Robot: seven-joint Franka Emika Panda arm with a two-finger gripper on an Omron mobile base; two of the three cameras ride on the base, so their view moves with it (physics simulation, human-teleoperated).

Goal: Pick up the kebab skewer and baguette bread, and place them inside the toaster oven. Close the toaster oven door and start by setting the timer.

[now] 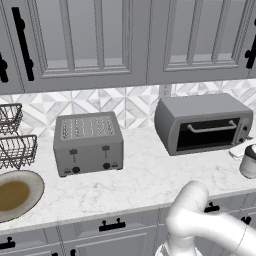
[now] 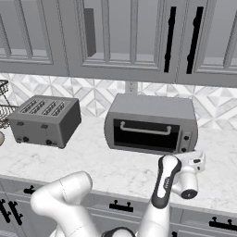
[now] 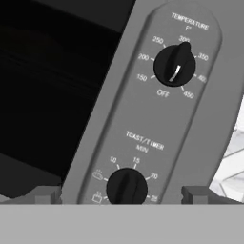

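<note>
Toaster oven on marble counter, far right, against tiled backsplash; pop-up toaster well apart to the left, not the target. Toaster oven door up and shut, silver handle across the dark glass; skewer and bread not discernible behind it, so loading can't be confirmed, only presumed. Step in hand, judging from the layout: set the timer. Gripper released, jaws spread wide, nothing held, parked just in front of the right-side control panel, a fingertip on either side of the timer knob. Temperature knob sits farther up the panel in the hand view, its white line pointing toward OFF; leave alone. For a clean turn: centre on the timer knob's axis first, since the knob sits slightly off-middle between the tips in the hand view; advance straight in until the pads flank the knob's raised ridge, then close on the ridge, not on the round skirt. Rotate about the knob's own axis toward the higher minute marks, no sideways drag. Risks: pads slipping off the low knob, wrist running out of rotation range, pushing the oven back along the counter if pressed too hard.
</note>
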